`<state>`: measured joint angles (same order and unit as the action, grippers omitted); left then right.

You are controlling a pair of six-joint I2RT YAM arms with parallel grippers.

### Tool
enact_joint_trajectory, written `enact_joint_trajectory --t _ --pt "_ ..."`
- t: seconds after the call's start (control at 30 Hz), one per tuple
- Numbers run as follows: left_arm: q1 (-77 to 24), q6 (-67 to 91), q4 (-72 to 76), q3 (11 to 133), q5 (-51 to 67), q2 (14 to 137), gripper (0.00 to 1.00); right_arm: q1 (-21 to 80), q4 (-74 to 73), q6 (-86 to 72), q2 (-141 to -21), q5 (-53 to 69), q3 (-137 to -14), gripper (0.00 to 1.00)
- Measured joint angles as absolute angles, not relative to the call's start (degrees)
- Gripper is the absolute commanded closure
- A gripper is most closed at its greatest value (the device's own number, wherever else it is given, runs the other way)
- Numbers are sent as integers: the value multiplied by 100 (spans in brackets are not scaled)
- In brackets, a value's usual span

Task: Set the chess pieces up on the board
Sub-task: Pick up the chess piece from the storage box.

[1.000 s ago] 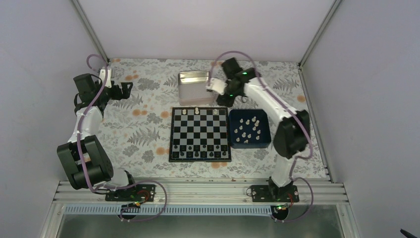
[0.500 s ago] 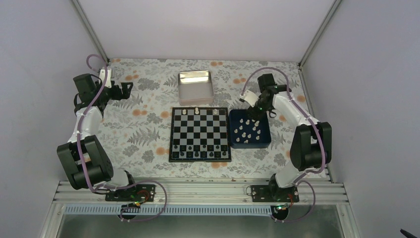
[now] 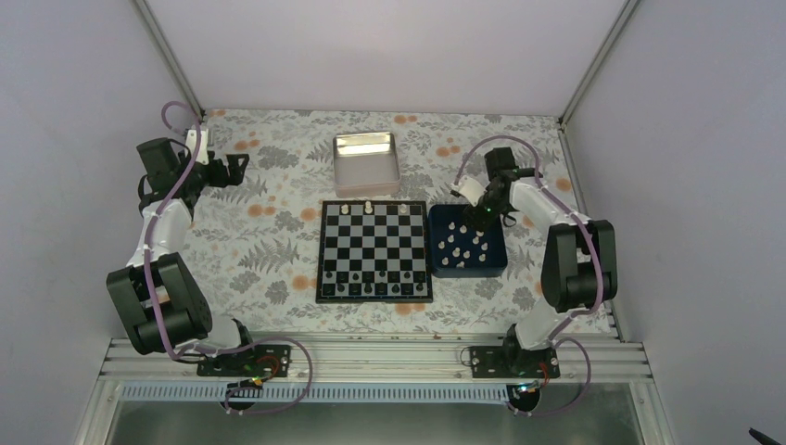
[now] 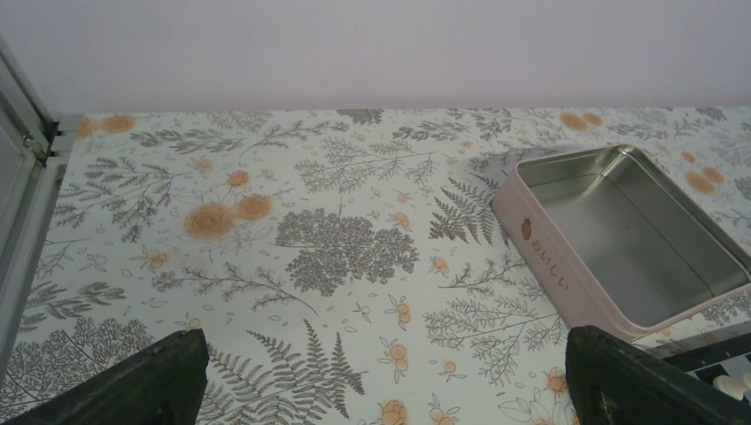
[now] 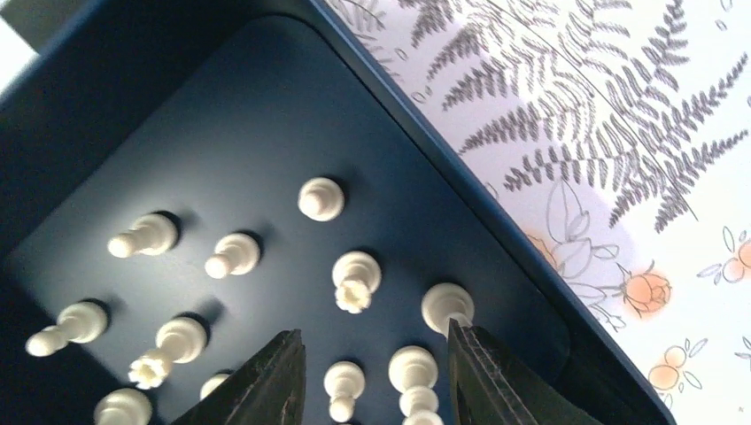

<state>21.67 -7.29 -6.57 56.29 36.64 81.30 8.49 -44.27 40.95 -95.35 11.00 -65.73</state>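
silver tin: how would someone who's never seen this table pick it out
Find the black-and-white chequered chessboard in the middle of the floral-patterned table. Beyond its far edge sits a rectangular metal tin, silver inside. Unlike the dark blue square tray right of the board, which holds white chess pieces, it is empty, with pale pink sides.

Floral table (image 3: 269, 232), bearing chessboard (image 3: 374, 251), silver tin (image 3: 366, 165) behind it, blue tray (image 3: 468, 271) beside

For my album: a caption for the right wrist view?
Open right hand above white pieces in a blue tray.
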Motion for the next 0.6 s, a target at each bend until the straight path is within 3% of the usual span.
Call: enact_joint_trajectory --t 0.6 --pt "2204 -731 -657 5607 3671 8130 0 104 -4449 4316 -9511 1050 -6429 59"
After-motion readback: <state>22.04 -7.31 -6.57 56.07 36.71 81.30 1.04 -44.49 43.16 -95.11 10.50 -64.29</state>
